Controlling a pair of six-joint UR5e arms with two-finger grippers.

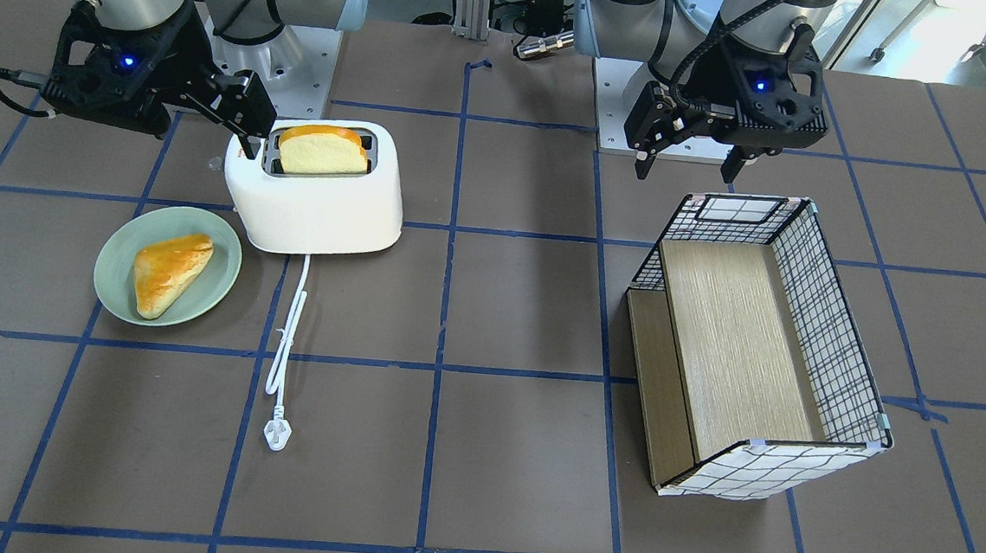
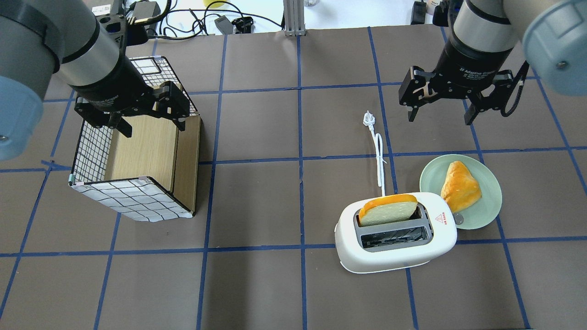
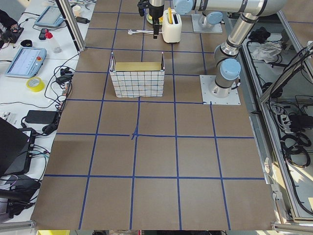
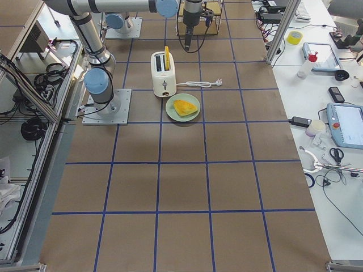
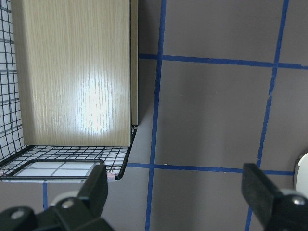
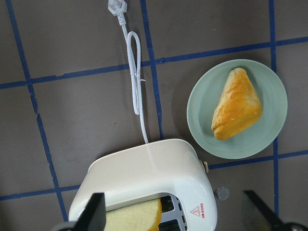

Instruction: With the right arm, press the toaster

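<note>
The white toaster (image 2: 394,252) stands on the table's right half, with a bread slice (image 2: 387,211) upright in one slot and a red sticker (image 2: 440,218) on top. Its cord and plug (image 2: 368,120) lie stretched away from the robot. My right gripper (image 2: 440,107) hangs open and empty in the air beyond the toaster, apart from it, near the plug and plate. The right wrist view looks down on the toaster (image 6: 144,173) between the open fingers (image 6: 94,211). In the front view the toaster (image 1: 316,203) sits beside the right gripper (image 1: 199,136). My left gripper (image 2: 150,123) is open over the table beside the basket.
A green plate (image 2: 486,215) with a pastry (image 2: 460,185) sits right beside the toaster's end. A checked wire basket (image 2: 133,199) with a wooden board inside stands on the left half, also seen in the front view (image 1: 827,335) and the left wrist view (image 5: 57,159).
</note>
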